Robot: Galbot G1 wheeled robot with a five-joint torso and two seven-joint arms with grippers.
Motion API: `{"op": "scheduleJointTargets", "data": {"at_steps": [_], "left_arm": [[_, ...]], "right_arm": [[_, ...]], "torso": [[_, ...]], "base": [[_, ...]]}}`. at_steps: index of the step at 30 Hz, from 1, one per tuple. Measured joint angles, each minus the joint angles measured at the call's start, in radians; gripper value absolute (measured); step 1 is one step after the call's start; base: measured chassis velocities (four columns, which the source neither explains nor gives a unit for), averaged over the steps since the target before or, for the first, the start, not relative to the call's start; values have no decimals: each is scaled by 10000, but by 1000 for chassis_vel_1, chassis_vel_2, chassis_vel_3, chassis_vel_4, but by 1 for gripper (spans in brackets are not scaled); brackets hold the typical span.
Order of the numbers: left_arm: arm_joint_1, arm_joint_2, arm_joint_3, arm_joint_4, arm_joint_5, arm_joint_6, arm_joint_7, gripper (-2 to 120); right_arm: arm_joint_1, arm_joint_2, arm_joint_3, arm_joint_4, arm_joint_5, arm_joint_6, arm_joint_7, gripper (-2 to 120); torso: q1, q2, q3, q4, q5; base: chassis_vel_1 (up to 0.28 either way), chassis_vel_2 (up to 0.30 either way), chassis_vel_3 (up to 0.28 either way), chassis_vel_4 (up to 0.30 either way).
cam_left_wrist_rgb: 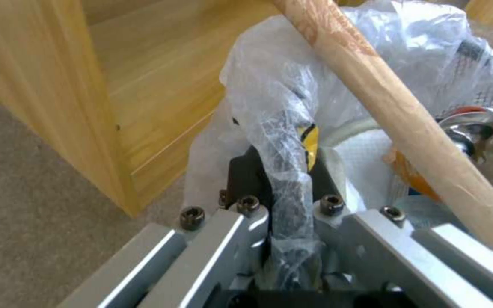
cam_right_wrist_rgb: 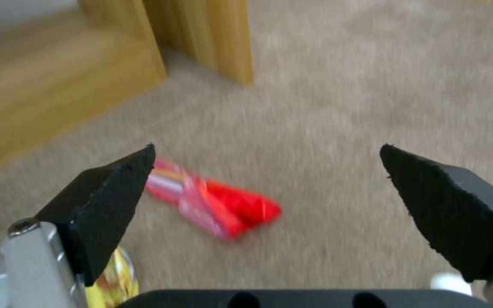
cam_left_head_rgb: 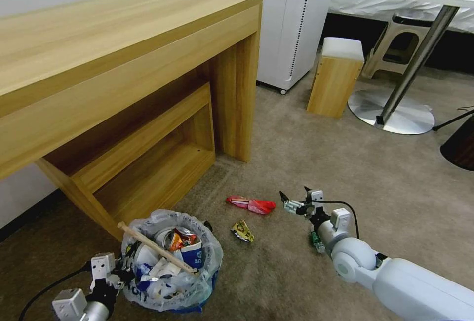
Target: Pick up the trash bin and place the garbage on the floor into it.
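My left gripper (cam_left_head_rgb: 129, 257) is clenched on the bag-lined rim of the small round blue trash bin (cam_left_head_rgb: 170, 261), beside the wooden desk (cam_left_head_rgb: 123, 64). My right gripper (cam_left_head_rgb: 295, 201) hangs spread wide over the beige carpet floor (cam_left_head_rgb: 321, 163), just beside the red wrapper (cam_left_head_rgb: 250, 204).

Floor (cam_left_head_rgb: 375, 182): beige short-pile carpet.
Red wrapper (cam_left_head_rgb: 250, 205): laid flat on the floor, in front of the desk leg.
Yellow wrapper (cam_left_head_rgb: 243, 231): laid near the red wrapper, apart from it.
Bin (cam_left_head_rgb: 170, 266): seen by the desk (cam_left_head_rgb: 123, 64), at its lower shelf.
Stool (cam_left_head_rgb: 335, 76): stood on the floor, beside the round table base (cam_left_head_rgb: 390, 111).
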Motion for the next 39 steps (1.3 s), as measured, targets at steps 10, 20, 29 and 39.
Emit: {"op": "scheduleJointTargets", "data": {"at_steps": [10, 20, 29, 39], "left_arm": [[-169, 194, 66, 216, -102, 28, -11, 3], [-138, 62, 21, 218, -130, -11, -17, 3], [-60, 6, -10, 147, -115, -87, -11, 3], [-111, -64, -15, 174, -140, -144, -10, 3]], "right_arm": [[812, 826, -1639, -708, 95, -538, 413, 100], [1092, 1984, -2376, -2287, -257, -612, 565, 100], [1458, 3131, -2966, -3909, -794, -724, 699, 92], [1848, 4207, -3710, -4888, -1227, -524, 562, 91]], "torso": [[0, 0, 0, 5, 1], [0, 0, 0, 6, 1], [0, 0, 0, 6, 2], [0, 1, 0, 7, 1]], "base": [[0, 0, 0, 0], [0, 0, 0, 0], [0, 0, 0, 0], [0, 0, 0, 0]]}}
